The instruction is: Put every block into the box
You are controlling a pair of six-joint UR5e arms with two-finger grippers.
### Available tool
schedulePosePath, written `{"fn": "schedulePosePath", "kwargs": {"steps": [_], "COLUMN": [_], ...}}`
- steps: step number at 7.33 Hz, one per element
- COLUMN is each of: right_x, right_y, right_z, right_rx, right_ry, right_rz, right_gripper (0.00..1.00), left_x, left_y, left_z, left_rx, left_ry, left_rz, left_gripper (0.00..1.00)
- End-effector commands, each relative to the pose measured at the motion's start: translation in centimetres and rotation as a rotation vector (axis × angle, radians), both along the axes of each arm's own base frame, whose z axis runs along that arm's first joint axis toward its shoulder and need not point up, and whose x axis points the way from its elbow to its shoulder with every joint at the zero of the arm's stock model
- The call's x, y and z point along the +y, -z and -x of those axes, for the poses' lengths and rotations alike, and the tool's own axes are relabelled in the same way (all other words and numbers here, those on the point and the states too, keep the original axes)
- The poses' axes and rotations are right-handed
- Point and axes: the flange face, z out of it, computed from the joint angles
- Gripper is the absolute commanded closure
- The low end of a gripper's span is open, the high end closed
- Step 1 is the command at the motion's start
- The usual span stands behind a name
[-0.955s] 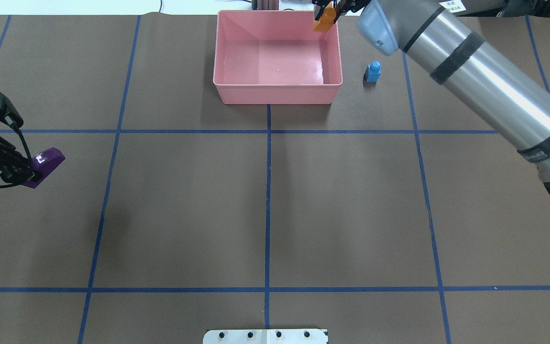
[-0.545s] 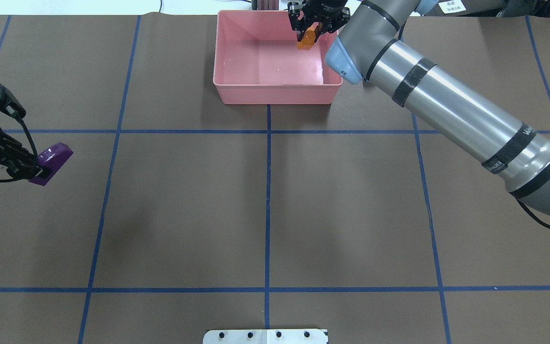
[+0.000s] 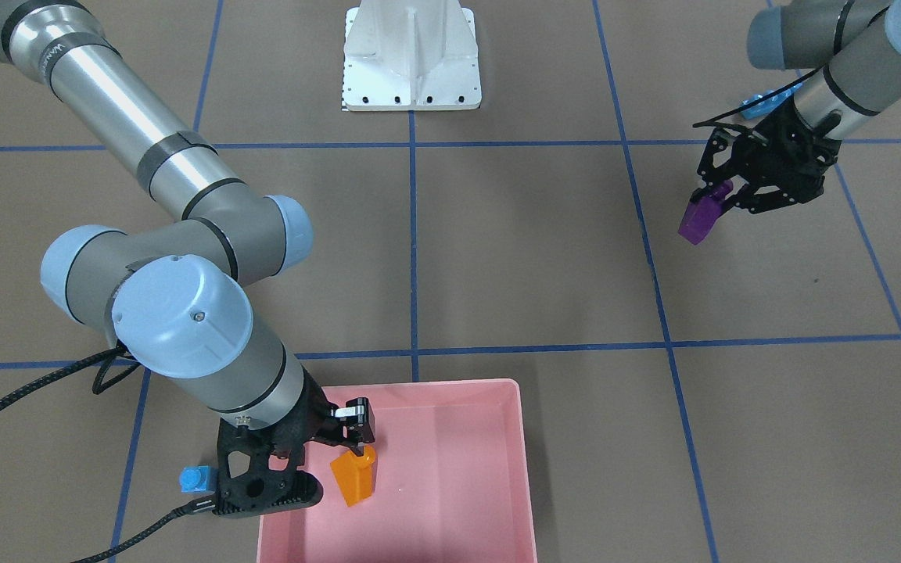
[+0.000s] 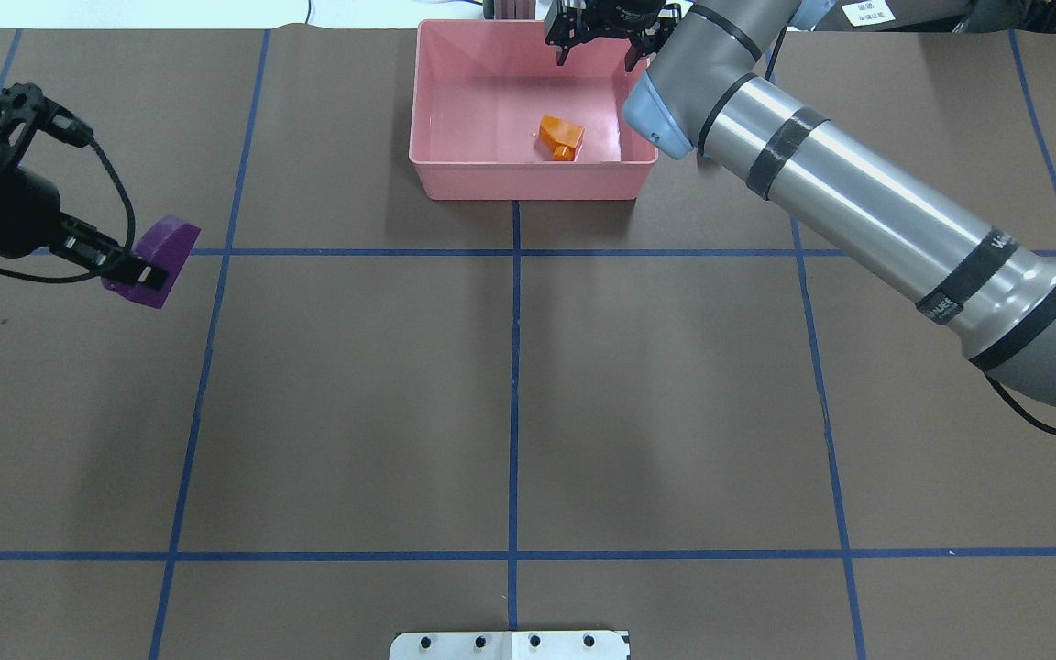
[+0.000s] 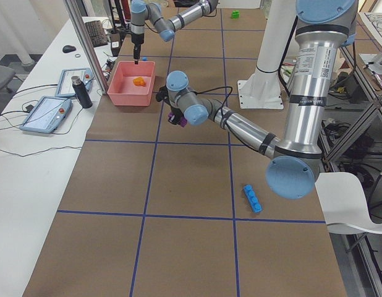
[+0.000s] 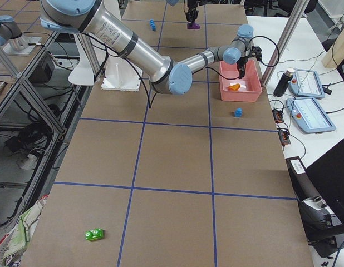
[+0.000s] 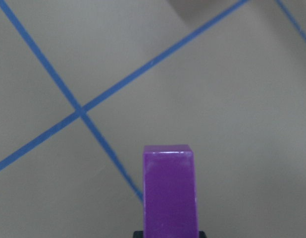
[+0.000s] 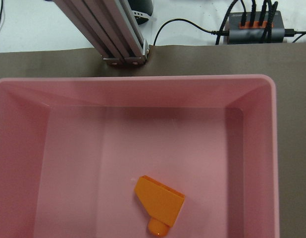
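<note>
Overhead exterior view shows the right gripper hanging above the far part of the pink box, with its two fingers spread apart and nothing between them. The orange sloped brick lies on the floor of the box, near the wall on the robot's side and a little toward the right, and it is free of the fingers. The right wrist view confirms this: the brick rests on the pink floor, with its stud pointing to the lower edge of that view. The left gripper is clenched on the purple sloped brick and holds it above the brown table, well apart from the box, on the robot's left side. In the left wrist view the purple brick stands out from the fingers beside a crossing of blue tape lines. The small blue one-stud brick stands on the table just beside the box, outside its wall on the robot's right. The long blue four-stud brick lies on the table at the robot's left end, far from the box. The green two-stud brick lies at the robot's right end, also far from the box.
</note>
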Motion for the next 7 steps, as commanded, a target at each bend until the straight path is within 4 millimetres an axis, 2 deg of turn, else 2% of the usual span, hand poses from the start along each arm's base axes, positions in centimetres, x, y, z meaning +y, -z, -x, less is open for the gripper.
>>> {"fn": "schedulePosePath", "kwargs": {"steps": [1, 2, 3, 4, 5, 6, 7], "right_x": [-1.1, -0.4, -0.7, -0.4, -0.5, -0.4, -0.4], "right_y": [0.1, -3.7, -7.7, -11.4, -14.3, -17.0, -18.3], "right_z": [-5.3, -6.9, -9.7, -11.4, -12.9, -14.2, -14.3], "right_rx": [0.037, 0.075, 0.105, 0.137, 0.168, 0.195, 0.212], "right_ry": [-0.011, 0.027, 0.054, 0.088, 0.110, 0.137, 0.134], "right_rz": [0.064, 0.040, 0.002, -0.033, -0.056, -0.072, -0.062], "right_gripper": [0.00, 0.00, 0.00, 0.00, 0.00, 0.00, 0.00], "left_x": [-2.6, -4.7, -6.7, -9.0, -11.0, -12.3, -14.1], "left_y": [7.5, 11.1, 13.8, 16.5, 18.9, 20.6, 21.8], "left_z": [-1.9, -3.3, -4.5, -5.7, -8.0, -10.6, -12.8], "left_rx": [0.100, 0.139, 0.160, 0.169, 0.170, 0.156, 0.138], "left_ry": [0.113, 0.151, 0.171, 0.244, 0.300, 0.348, 0.410], "left_rz": [0.158, 0.212, 0.245, 0.250, 0.248, 0.228, 0.224], "left_gripper": [1.00, 1.00, 1.00, 1.00, 1.00, 1.00, 1.00]}}
